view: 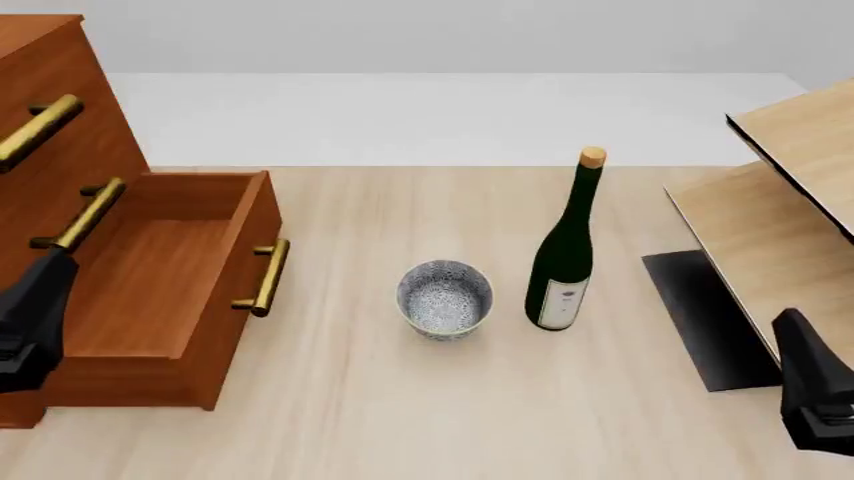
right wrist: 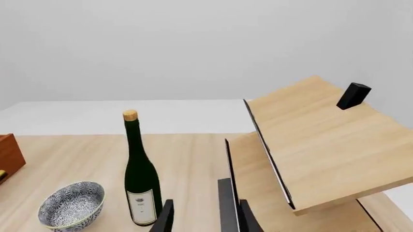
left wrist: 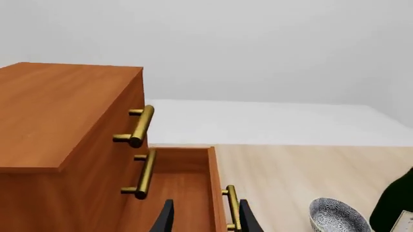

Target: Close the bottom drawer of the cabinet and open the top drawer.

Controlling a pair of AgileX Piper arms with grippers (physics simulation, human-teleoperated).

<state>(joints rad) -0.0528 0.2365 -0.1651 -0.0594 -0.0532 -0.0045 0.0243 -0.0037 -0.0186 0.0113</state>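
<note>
Black block (right wrist: 353,95) on shelf unit (right wrist: 322,140) — right wrist view only.

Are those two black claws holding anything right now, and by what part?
Nothing is held. The left gripper hangs open over the pulled-out reddish-brown wooden bottom drawer; the right gripper is open near the pale light-wood shelf unit.

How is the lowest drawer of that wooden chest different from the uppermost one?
The bottom drawer is pulled far out, its empty inside showing; the top drawer sits flush in the cabinet. The bottom drawer's handle faces the bowl; the top drawer's stays back at the cabinet's front. Both are reddish-brown wood with brass bar handles.
</note>
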